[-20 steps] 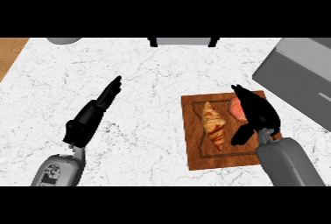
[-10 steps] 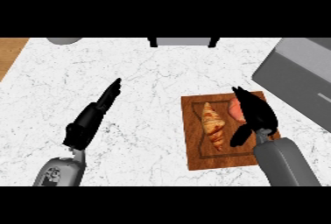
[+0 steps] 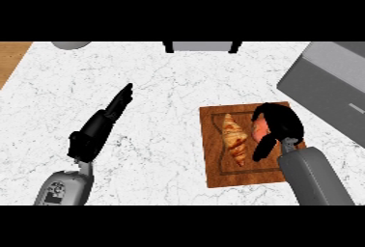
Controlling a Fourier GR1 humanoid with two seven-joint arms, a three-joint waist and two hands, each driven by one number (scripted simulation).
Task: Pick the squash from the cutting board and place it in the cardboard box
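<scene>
A wooden cutting board [image 3: 242, 173] lies on the white marble counter, right of centre. On it, a salmon-orange squash [image 3: 261, 128] shows only as a small patch under my right hand [image 3: 279, 124]. That hand's fingers arch over the squash and its thumb hangs down beside it, so it is curled round the squash. The squash still rests on the board. The grey box [image 3: 329, 91] stands at the right edge, beyond the board. My left hand [image 3: 98, 129] rests left of centre, fingers straight and holding nothing.
A tan striped croissant-like item [image 3: 233, 137] lies on the board just left of my right hand. A grey round object [image 3: 71, 45] sits at the far left corner and a dark-framed object [image 3: 202, 46] at the far middle. The counter's left edge meets a wooden floor [image 3: 10, 58].
My right hand's fingers have bent down from nearly straight and closed round the squash. The left hand has stayed where it was.
</scene>
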